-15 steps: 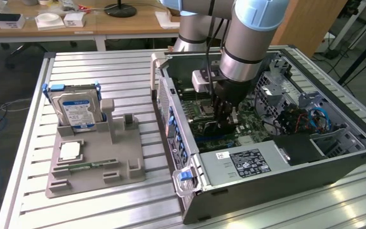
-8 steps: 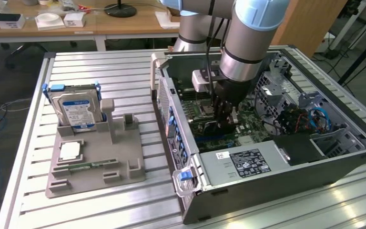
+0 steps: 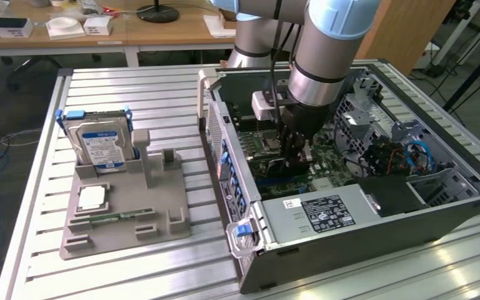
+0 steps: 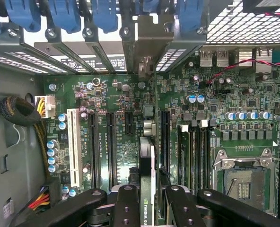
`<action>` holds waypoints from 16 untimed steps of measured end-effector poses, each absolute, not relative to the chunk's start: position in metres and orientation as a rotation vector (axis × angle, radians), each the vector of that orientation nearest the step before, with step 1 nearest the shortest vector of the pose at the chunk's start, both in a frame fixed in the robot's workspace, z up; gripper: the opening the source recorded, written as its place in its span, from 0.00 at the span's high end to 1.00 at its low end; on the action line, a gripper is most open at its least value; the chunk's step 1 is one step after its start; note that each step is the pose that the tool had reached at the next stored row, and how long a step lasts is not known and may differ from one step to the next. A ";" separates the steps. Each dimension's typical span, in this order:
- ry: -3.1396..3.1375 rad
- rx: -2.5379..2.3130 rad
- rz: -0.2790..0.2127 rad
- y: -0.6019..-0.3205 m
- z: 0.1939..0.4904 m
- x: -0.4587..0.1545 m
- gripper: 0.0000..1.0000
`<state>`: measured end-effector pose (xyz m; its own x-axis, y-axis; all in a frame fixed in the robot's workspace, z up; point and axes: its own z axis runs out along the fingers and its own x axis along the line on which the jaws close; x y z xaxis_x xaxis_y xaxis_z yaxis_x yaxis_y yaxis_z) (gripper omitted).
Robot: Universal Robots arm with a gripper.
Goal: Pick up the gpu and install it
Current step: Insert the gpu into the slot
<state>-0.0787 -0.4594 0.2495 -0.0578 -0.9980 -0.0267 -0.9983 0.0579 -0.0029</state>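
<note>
My gripper [image 3: 295,164] reaches down into the open computer case [image 3: 223,134], over the motherboard [image 3: 327,165]. In the wrist view the gripper [image 4: 148,196] is shut on the gpu [image 4: 146,163], a thin dark card seen edge-on with a green logo near the black fingers [image 4: 126,208]. The card stands upright over the motherboard [image 4: 116,90], between the black expansion slots [image 4: 109,146]. Its silvery end bracket [image 4: 149,45] lies in line with the case's rear slot openings, among the blue latches [image 4: 104,14].
A grey fixture [image 3: 123,234] on the exterior view's left holds a silver hard drive [image 3: 100,142], a square chip [image 3: 92,199] and a green memory stick [image 3: 117,217]. Inside the case are the power supply [image 3: 324,212], an empty CPU socket [image 4: 244,182], a white slot [image 4: 74,146] and cable bundles [image 4: 17,111].
</note>
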 end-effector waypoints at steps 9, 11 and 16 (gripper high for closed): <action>2.269 -2.141 0.024 -0.459 0.249 -0.079 0.74; 2.269 -2.141 0.024 -0.459 0.248 -0.079 0.74; 2.269 -2.141 0.024 -0.459 0.248 -0.079 0.74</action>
<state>-0.0789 -0.4594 0.2481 -0.0579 -0.9980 -0.0267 -0.9983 0.0580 -0.0041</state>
